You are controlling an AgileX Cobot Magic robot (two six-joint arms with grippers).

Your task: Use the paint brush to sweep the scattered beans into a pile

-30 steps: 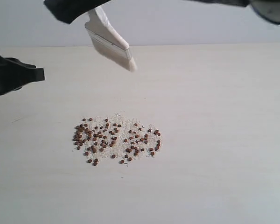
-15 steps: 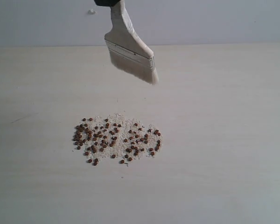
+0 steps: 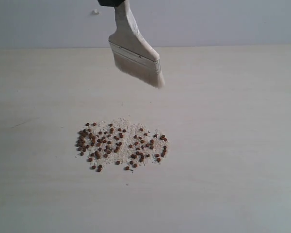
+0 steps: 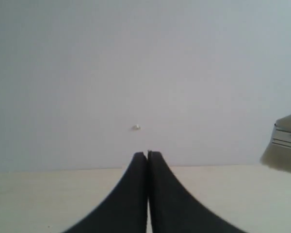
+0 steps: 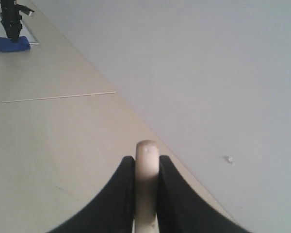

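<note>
The beans (image 3: 121,144) lie in a loose oval patch on the pale table, reddish-brown dots mixed with off-white crumbs. The paint brush (image 3: 134,53) hangs above the table behind the patch, bristles (image 3: 140,73) down and tilted to the right, clear of the beans. My right gripper (image 5: 146,160) is shut on its wooden handle (image 5: 146,194); only a black tip of it (image 3: 110,2) shows at the top edge of the exterior view. My left gripper (image 4: 148,154) is shut and empty, out of the exterior view. The left wrist view catches the brush's ferrule and bristles (image 4: 286,150) at its edge.
The table (image 3: 233,145) ends at a grey wall (image 3: 223,22) bearing a small white speck (image 3: 95,12). In the right wrist view, a blue object (image 5: 9,44) with a black stand (image 5: 10,19) sits far off on the table.
Over the last second the brush moved right and a little lower, then held still. The left gripper withdrew from the left edge of the exterior view.
</note>
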